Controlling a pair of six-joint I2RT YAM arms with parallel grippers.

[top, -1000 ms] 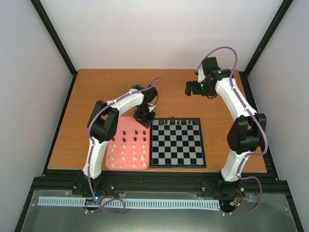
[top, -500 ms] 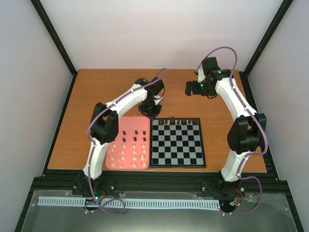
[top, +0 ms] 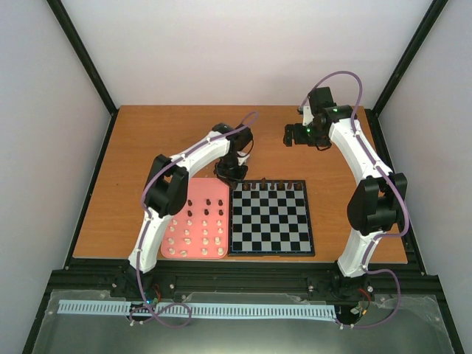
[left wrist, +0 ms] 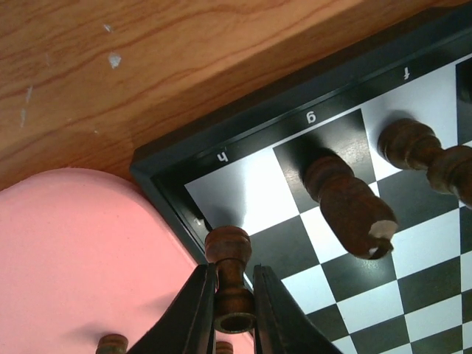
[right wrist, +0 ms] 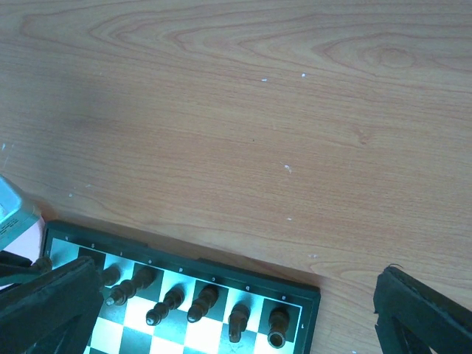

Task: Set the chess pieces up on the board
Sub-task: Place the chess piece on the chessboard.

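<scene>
The board [top: 270, 234] lies at the front edge of the table, with several dark chess pieces [top: 271, 185] along its far row. My left gripper [top: 233, 172] hangs over the board's far left corner. In the left wrist view the left gripper [left wrist: 232, 274] is shut on a dark brown piece [left wrist: 229, 251], held upright just above the white corner square marked h. Dark pieces [left wrist: 346, 206] stand on the neighbouring squares. My right gripper [top: 289, 135] hovers open and empty behind the board; the right wrist view shows the far row of pieces [right wrist: 200, 302] below the right gripper [right wrist: 236, 317].
A pink tray [top: 193, 190] lies against the board's left side and holds several cream pieces [top: 193, 237] and a few dark ones [top: 209, 202]. The tray's rounded corner [left wrist: 74, 251] touches the board's border [left wrist: 177, 151]. Bare wooden table [right wrist: 236, 110] stretches behind the board.
My left gripper has carried the dark piece from above the tray's far edge to the right, to the board's far left corner. The right arm has not moved.
</scene>
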